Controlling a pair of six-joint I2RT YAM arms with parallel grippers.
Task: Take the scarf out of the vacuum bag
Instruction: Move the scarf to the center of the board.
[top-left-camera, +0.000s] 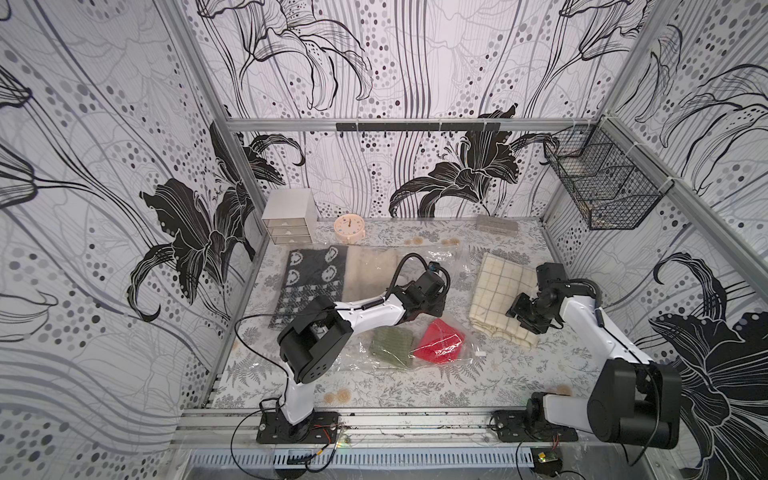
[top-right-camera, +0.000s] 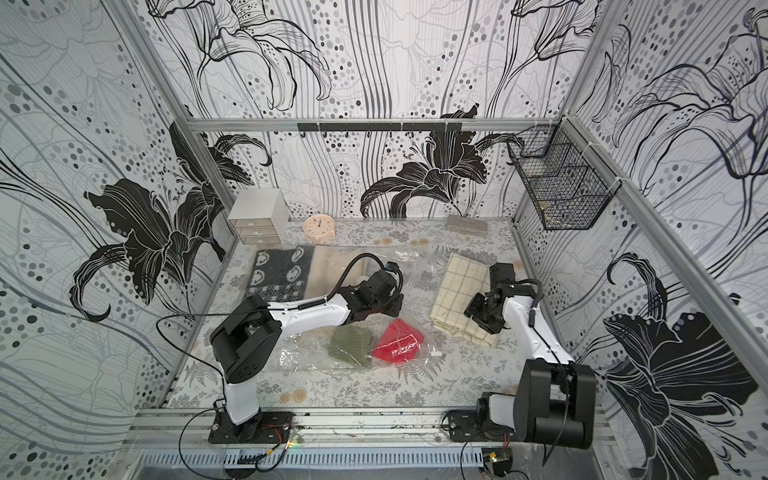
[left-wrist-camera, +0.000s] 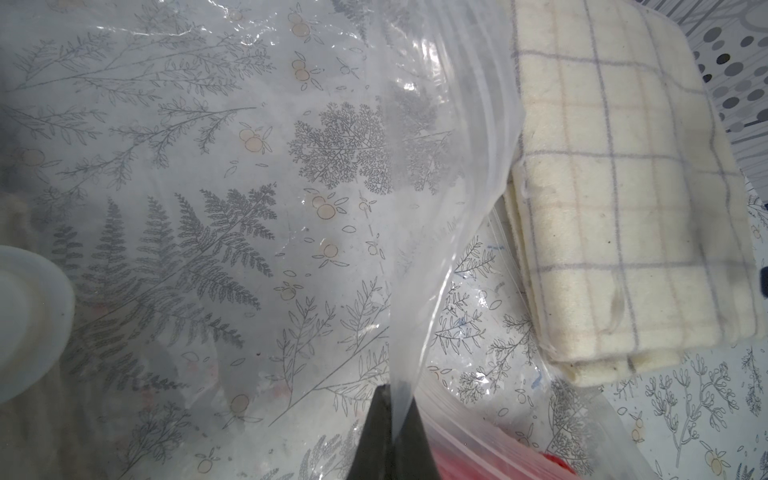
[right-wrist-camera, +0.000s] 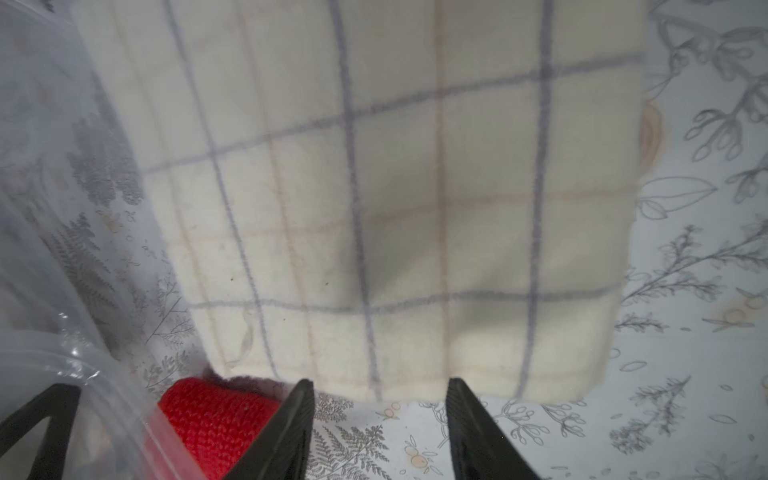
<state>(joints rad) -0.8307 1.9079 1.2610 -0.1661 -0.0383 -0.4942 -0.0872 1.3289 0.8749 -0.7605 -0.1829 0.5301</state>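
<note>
left wrist: left fingers (left-wrist-camera: 374, 440) tight on one vacuum bag (left-wrist-camera: 440, 199); right fingers (right-wrist-camera: 286, 432) apart

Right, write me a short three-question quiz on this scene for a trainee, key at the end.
1. True or false: the left gripper is shut on a fold of the vacuum bag.
2. The right gripper is: A) open, above the near edge of the cream checked cloth; B) shut on that cloth; C) shut and empty.
3. Inside the bag, which lies nearer the cream checked cloth: the green knitted piece or the red knitted piece?
Key: 1 true; 2 A; 3 the red knitted piece.
</note>
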